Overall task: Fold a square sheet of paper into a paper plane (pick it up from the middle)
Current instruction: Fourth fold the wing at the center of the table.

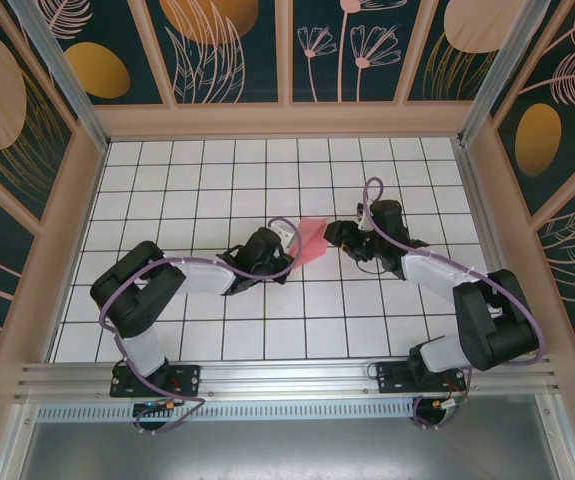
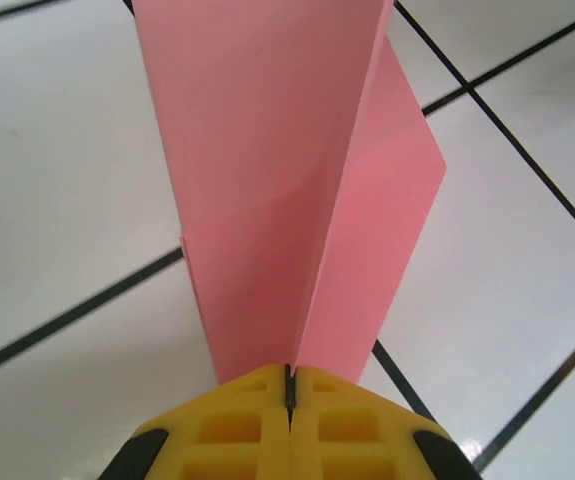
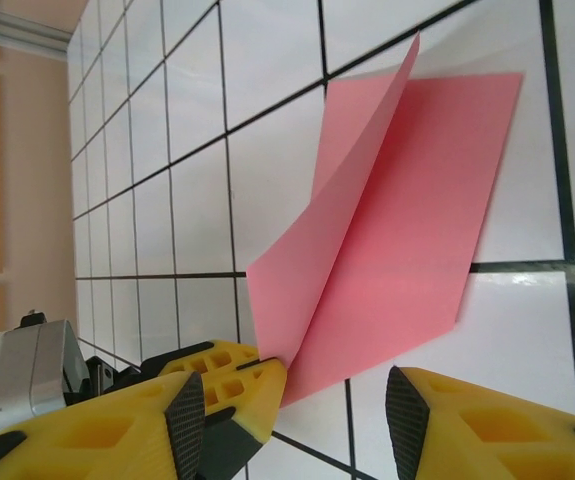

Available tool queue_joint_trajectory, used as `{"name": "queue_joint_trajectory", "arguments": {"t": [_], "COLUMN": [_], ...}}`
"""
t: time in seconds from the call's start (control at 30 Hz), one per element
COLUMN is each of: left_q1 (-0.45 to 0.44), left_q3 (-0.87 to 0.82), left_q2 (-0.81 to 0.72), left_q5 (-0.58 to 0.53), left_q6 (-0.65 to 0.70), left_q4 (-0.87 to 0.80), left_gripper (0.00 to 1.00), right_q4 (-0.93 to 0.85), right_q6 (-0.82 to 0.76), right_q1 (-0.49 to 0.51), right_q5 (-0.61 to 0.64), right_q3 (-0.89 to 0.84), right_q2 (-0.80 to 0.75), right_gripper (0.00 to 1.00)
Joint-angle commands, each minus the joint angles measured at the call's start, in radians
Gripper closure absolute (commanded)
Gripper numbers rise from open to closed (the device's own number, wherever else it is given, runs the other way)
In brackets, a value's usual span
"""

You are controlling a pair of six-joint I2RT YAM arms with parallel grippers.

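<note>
Left gripper (image 2: 289,385) clamped shut on the paper (image 2: 267,180) at its crease, presenting the V-fold over mid-table (image 1: 217,180), likely so the right can work it. Right gripper (image 3: 295,415) half open, empty (jaws flank the near corner). Both arms reach inward, low, wrists facing.

left tool (image 1: 283,236): at pink paper (image 1: 310,240) edge | right tool (image 1: 333,234): just beside paper
</note>
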Motion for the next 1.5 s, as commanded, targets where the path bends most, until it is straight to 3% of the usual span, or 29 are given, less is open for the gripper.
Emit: {"name": "queue_joint_trajectory", "arguments": {"t": [0.0,0.67,0.9,1.17,1.47], "left_q1": [-0.007,0.003,0.014,0.032,0.041], "left_q3": [-0.023,0.01,0.0,-0.019,-0.018], "left_q2": [0.012,0.072,0.086,0.059,0.053], "left_q5": [0.074,0.215,0.224,0.241,0.258], "left_q6": [-0.058,-0.296,-0.356,-0.405,-0.411], "left_q4": [0.075,0.106,0.125,0.163,0.159], "left_gripper": [0.96,0.98,0.98,0.98,0.98], "right_q4": [0.051,0.096,0.091,0.102,0.085], "right_q6": [-0.03,-0.052,-0.064,-0.064,-0.076], "right_q1": [0.001,0.061,0.059,0.059,0.059], "right_q5": [-0.019,-0.057,-0.052,-0.029,-0.031], "right_q3": [-0.014,0.086,0.089,0.053,0.091], "right_q2": [0.031,0.256,0.266,0.215,0.271], "right_gripper": [0.46,0.55,0.58,0.54,0.58]}}
